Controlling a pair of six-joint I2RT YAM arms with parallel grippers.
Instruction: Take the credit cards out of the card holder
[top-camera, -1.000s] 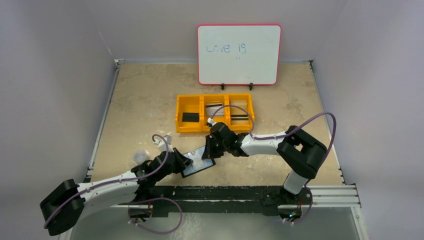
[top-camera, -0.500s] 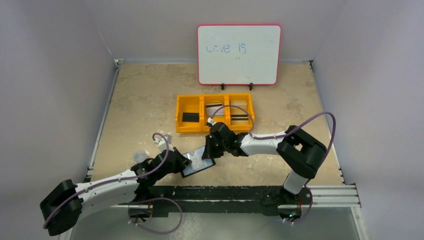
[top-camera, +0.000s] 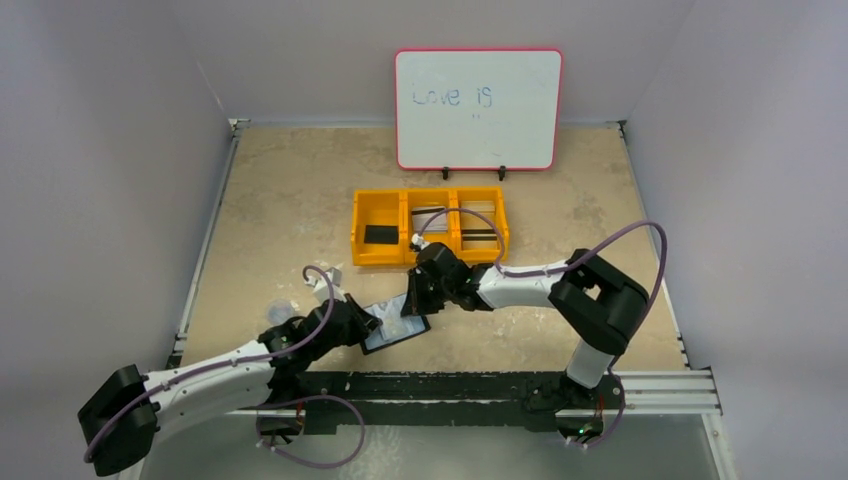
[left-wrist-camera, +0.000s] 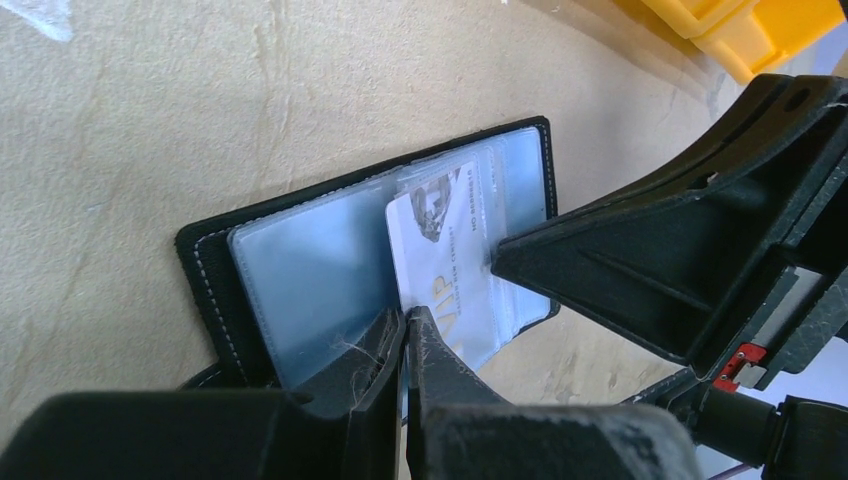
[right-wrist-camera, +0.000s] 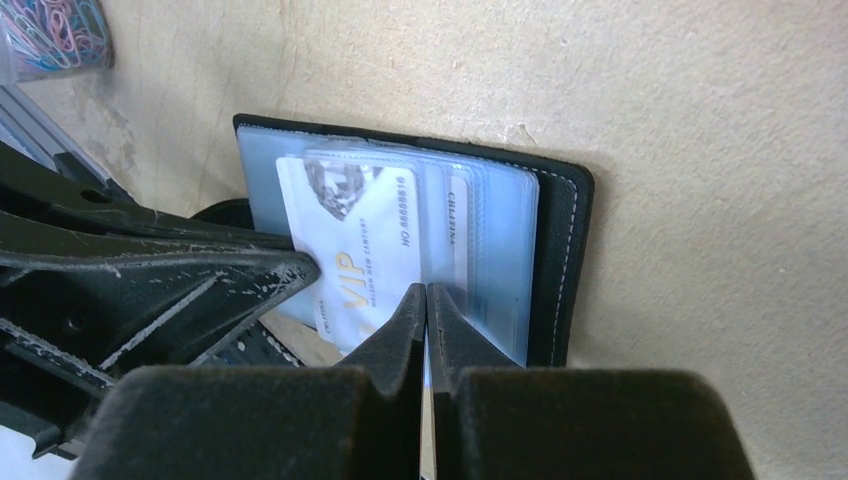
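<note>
Shifting slightly left over the last second, both arms reach low over the table (top-camera: 280, 190) and meet at the open wallet (top-camera: 392, 332) lying flat between them. One white card (right-wrist-camera: 350, 230) sticks partway out of its clear pocket, so removal is judged unfinished. The left gripper (left-wrist-camera: 405, 325) and right gripper (right-wrist-camera: 427, 295) are pinched closed at its edge; what each grips cannot be told.

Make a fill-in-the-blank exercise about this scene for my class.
The card holder lies ___ on the table.
The credit card sticking out of its pocket bears the letters ___.
The yellow tray has ___ compartments.
Missing words: open; VIP; three.
</note>
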